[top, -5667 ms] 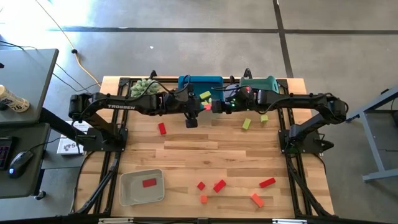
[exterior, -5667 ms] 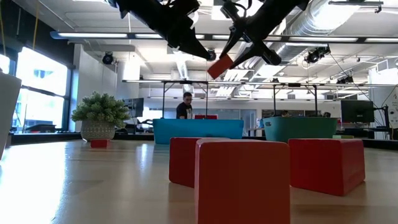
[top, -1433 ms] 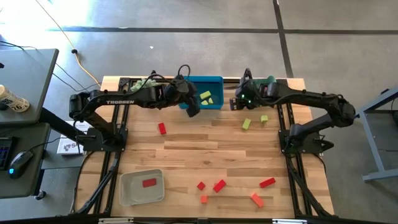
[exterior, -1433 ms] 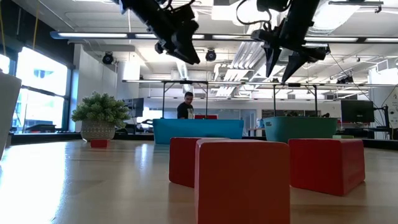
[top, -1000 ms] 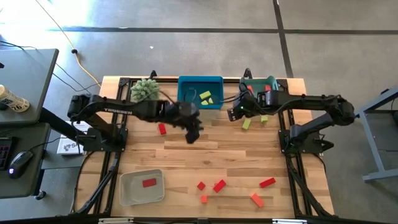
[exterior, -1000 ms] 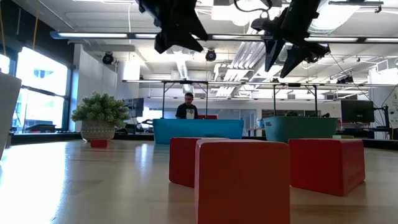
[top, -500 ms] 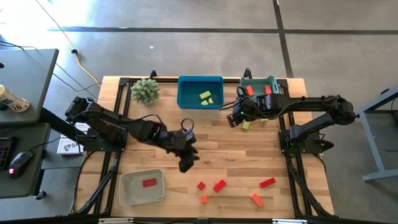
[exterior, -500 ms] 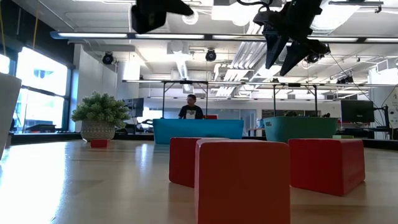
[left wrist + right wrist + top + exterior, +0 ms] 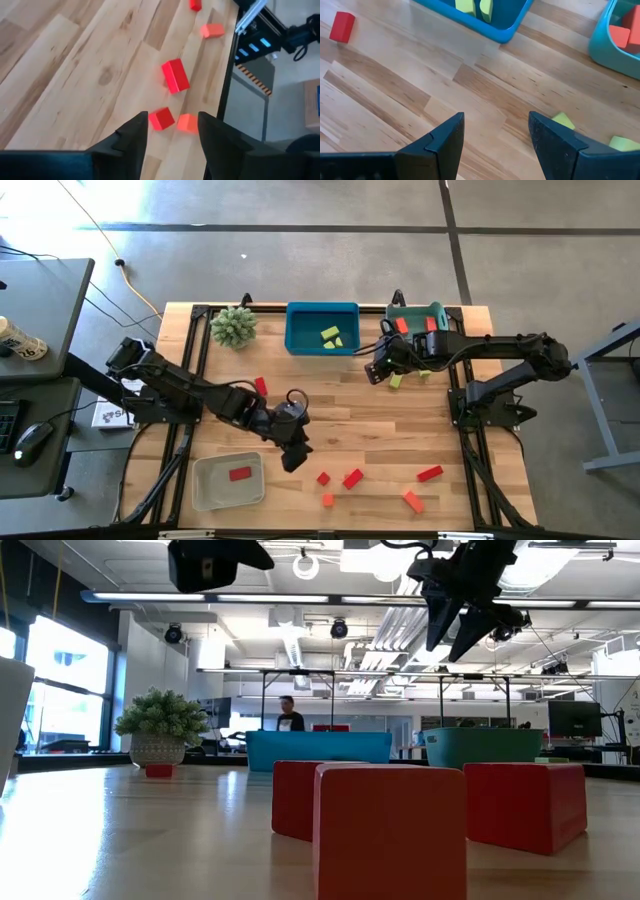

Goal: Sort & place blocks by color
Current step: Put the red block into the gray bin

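My left gripper [image 9: 293, 457] hangs open above the table's near middle; in its wrist view its fingers [image 9: 172, 122] frame a red cube [image 9: 161, 119] and an orange cube [image 9: 187, 123] on the table below, with a red bar [image 9: 175, 76] just beyond. My right gripper [image 9: 374, 371] hangs open near the far side, beside two yellow-green blocks [image 9: 396, 380] [image 9: 424, 370], empty [image 9: 496, 120]. The blue tray [image 9: 322, 343] holds three yellow-green blocks [image 9: 330, 334], the teal tray [image 9: 412, 311] red-orange ones [image 9: 402, 325], the grey tray [image 9: 213, 489] a red block [image 9: 239, 474].
A spiky green plant [image 9: 233, 326] stands at the far left corner. A lone red block [image 9: 260, 385] lies left of centre. Near the front edge lie a red bar [image 9: 430, 473] and an orange bar [image 9: 413, 501]. Bare wood spreads across the table's middle.
My left gripper has swung from just in front of the blue tray toward the table's near edge and a little left, ending above the red and orange cubes. Nothing on the table has moved.
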